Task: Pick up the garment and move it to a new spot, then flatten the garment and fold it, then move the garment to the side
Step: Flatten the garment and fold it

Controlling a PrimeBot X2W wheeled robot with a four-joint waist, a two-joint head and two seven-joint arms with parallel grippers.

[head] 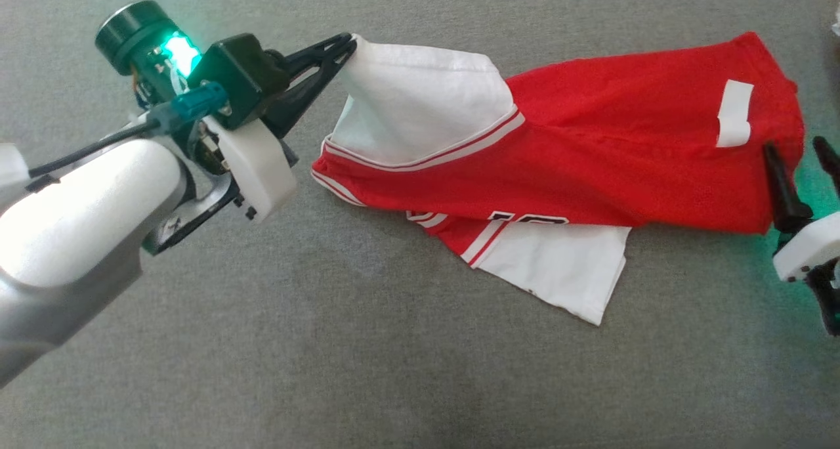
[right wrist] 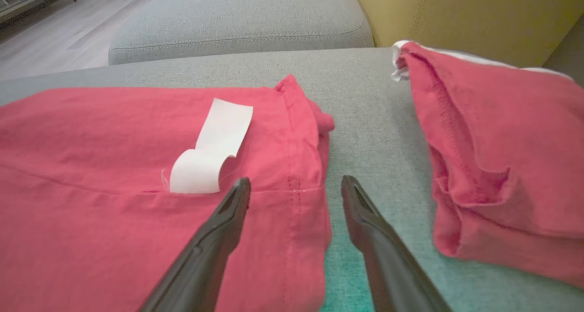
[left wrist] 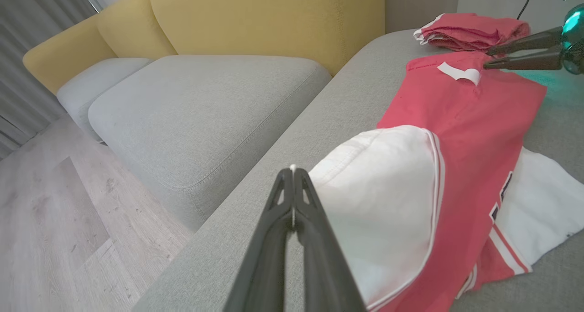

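The garment (head: 623, 147) — a red jersey with white sleeves — lies stretched along the grey cushion (head: 394, 344), near its edge facing the yellow sofa (left wrist: 255, 24). Its dark number print (head: 525, 218) is mostly tucked under a fold and unreadable. The left gripper (head: 348, 42) pinches the lifted tip of one white sleeve. The right gripper (head: 794, 146) — partly cut off — stands wide astride the hem, by a white label (head: 734, 113). A folded red bundle (right wrist: 502, 134) sits just beside.
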